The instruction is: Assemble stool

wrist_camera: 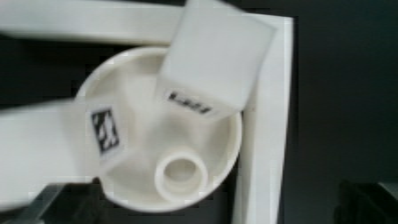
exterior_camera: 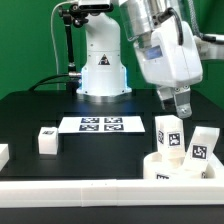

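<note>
Green cloth backs a black table [exterior_camera: 30,115]. In the exterior view the arm's white base [exterior_camera: 103,70] stands at the far side, with the marker board [exterior_camera: 100,124] lying flat in front of it. The gripper [exterior_camera: 174,104] hangs with its jaws spread wide and nothing between them, just above the stool parts at the exterior view's right. There the round, rimmed seat disc [exterior_camera: 178,170] lies against the long border rail [exterior_camera: 80,186]. A tagged leg [exterior_camera: 168,134] and a second leg [exterior_camera: 201,147], both short white blocks, stand in it, one upright and one leaning. A third leg [exterior_camera: 47,140] stands well apart toward the exterior view's left. In the wrist view the seat disc [wrist_camera: 143,80] takes up the middle-left of the frame, cream-white, with a raised rim and a round socket [wrist_camera: 178,176] on its face. A blocky leg [wrist_camera: 222,55] reaches over its rim beside the border rail [wrist_camera: 267,150]. A black-and-white tag [wrist_camera: 103,128] sits on a blurred white shape, possibly another leg.
</note>
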Action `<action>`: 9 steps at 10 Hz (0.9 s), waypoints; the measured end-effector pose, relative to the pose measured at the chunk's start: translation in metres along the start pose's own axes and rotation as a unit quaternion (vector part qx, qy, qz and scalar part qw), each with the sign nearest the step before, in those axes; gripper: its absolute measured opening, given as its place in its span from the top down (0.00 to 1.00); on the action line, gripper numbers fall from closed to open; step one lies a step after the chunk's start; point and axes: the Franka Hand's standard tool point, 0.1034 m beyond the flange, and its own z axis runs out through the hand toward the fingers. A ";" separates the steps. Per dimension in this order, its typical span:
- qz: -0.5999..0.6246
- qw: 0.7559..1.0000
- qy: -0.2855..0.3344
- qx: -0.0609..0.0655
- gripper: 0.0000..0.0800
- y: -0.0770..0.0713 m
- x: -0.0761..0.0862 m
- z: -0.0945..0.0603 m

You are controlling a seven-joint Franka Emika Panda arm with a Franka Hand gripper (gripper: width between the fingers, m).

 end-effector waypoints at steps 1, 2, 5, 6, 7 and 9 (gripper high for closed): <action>-0.090 0.996 -0.004 -0.008 0.19 0.014 0.026 -0.004; -0.100 0.995 -0.012 -0.017 0.19 0.024 0.047 -0.010; -0.109 0.994 -0.008 -0.014 0.19 0.020 0.041 -0.007; -0.138 0.990 -0.009 -0.014 0.19 0.021 0.042 -0.007; -0.200 0.980 -0.009 -0.020 0.19 0.023 0.043 -0.007; -0.327 0.942 -0.012 -0.076 0.19 0.042 0.057 -0.004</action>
